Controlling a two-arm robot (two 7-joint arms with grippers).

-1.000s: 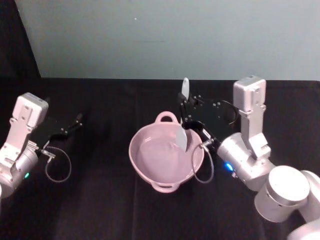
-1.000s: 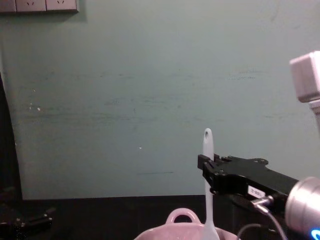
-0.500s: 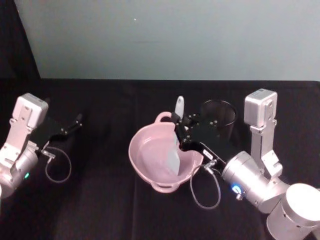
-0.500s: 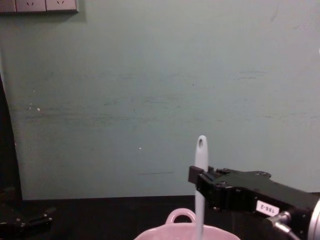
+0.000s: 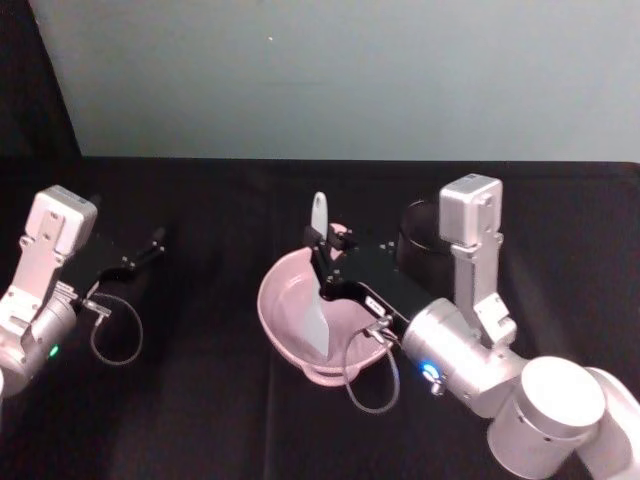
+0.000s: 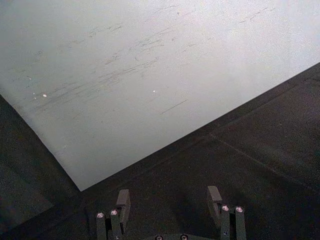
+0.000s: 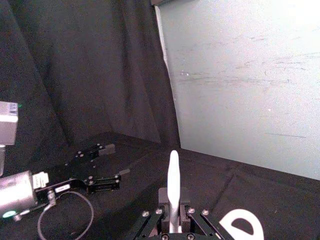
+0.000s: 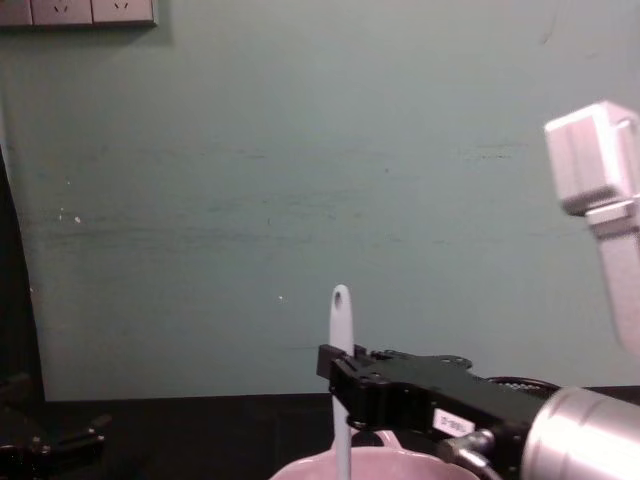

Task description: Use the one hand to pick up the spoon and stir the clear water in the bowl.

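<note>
1. Your right gripper (image 5: pixel 322 262), a black mechanical claw with a small white label on a silver-and-white arm, reaches in from the right and sits above the pale pink glossy bowl (image 5: pixel 268 300).
2. Its fingers are clamped on the handle of the long, slim white spoon (image 5: pixel 318 213). The right wrist view shows the handle pinched between them.
3. The spoon stands nearly upright, with the hole end on top. Its flat, spatula-like blade is down inside the bowl, towards the bowl's left side.
4. The bowl sits mid-table on the black cloth (image 5: pixel 200 400). The water itself cannot be made out.
5. A black wire-mesh cup (image 5: pixel 415 232) stands just beyond the bowl, behind the right arm.
6. Your left gripper (image 5: pixel 150 243) is parked well off to the left, fingers spread and holding nothing.
7. Judged from this, the pick-up is done and the stirring is in hand.
8. The next move calls for sweeping the blade round inside the bowl. Hold it low, keep it clear of the wall so the bowl does not shift, and keep the grip firm.
</note>
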